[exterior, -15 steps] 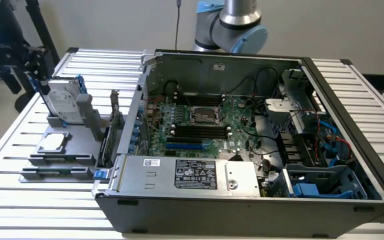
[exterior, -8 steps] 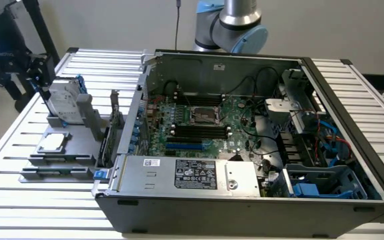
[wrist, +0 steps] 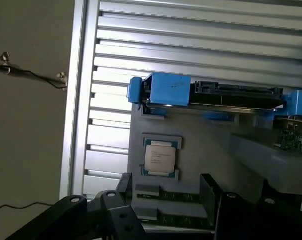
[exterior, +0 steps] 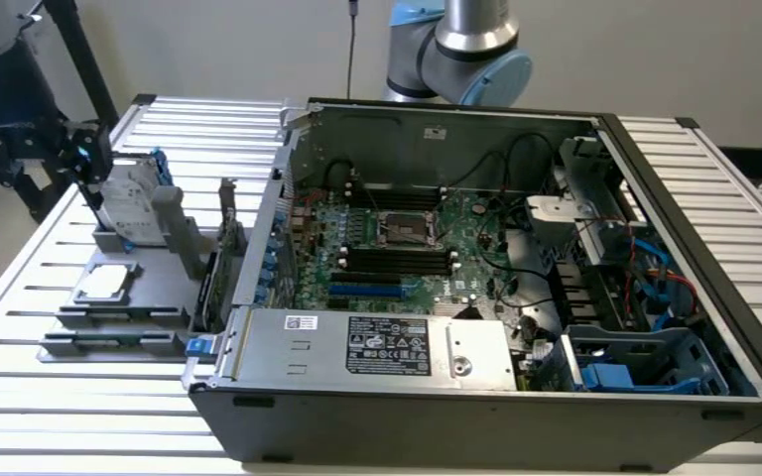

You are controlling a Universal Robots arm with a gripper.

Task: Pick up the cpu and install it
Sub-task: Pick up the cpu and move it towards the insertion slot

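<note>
Status from both cameras: cpu (wrist: 160, 156) lies flat, silver lid up, in a square pocket of the grey tray (wrist: 206, 150), and we see nothing touching it. Our tool (wrist: 166, 182) hangs above the tray with jaws spread wide and nothing between them, so we count it as empty. In the wrist view the two black fingers (wrist: 211, 192) frame the tray. The cpu sits just past their tips, roughly on the centre line between them and clearly apart from both. The memory sticks (wrist: 176, 197) lie in their slots between the fingertips and the cpu pocket. On the other side of the cpu the silver drive (wrist: 241, 97) stands on edge in its blue brackets (wrist: 166, 90). In the exterior view we see the tray on the slatted desk (exterior: 698, 149), just beside the open computer case (exterior: 487, 416) on the exterior view's left. There the tool is up over the drive end of the tray, and the cpu lies lower, on the near side of the drive. Inside the case the green board (exterior: 467, 213) lies flat with the socket (exterior: 401, 230) near its middle, well apart from the cpu. Pick not yet done: cpu rests in its pocket.
</note>
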